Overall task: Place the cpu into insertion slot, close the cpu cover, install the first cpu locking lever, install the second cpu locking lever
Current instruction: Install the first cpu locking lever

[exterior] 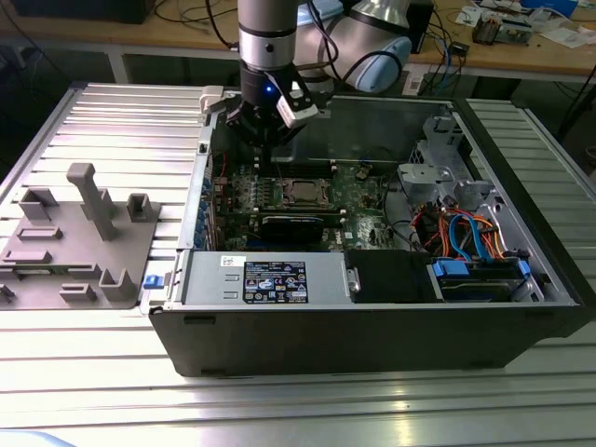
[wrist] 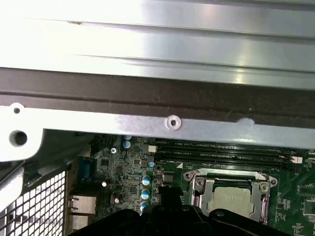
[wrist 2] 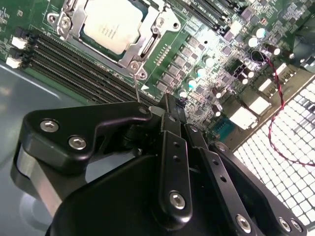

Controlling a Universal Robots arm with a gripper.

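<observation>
Black gripper point(wrist 2: 170, 105) fingers look clenched on nothing, just beside the insertion slot point(wrist 2: 106, 29). Inside it sits the cpu point(wrist 2: 112, 22), framed by the cpu cover point(wrist 2: 147, 44). Risk: fingers could scrape the green board if they drop.

I am working in an electronics or robotics lab. The open computer case point(exterior: 372, 279) sits on a ribbed aluminium surface point(exterior: 112, 130) built from slotted profiles, beside a grey moulded fixture tray point(exterior: 74, 247). Behind it runs a wooden workbench point(exterior: 521, 51) cluttered with cables, small parts and papers. A grey industrial robot arm point(exterior: 268, 37) stands over the case's exposed green circuit board point(exterior: 358, 191).
</observation>
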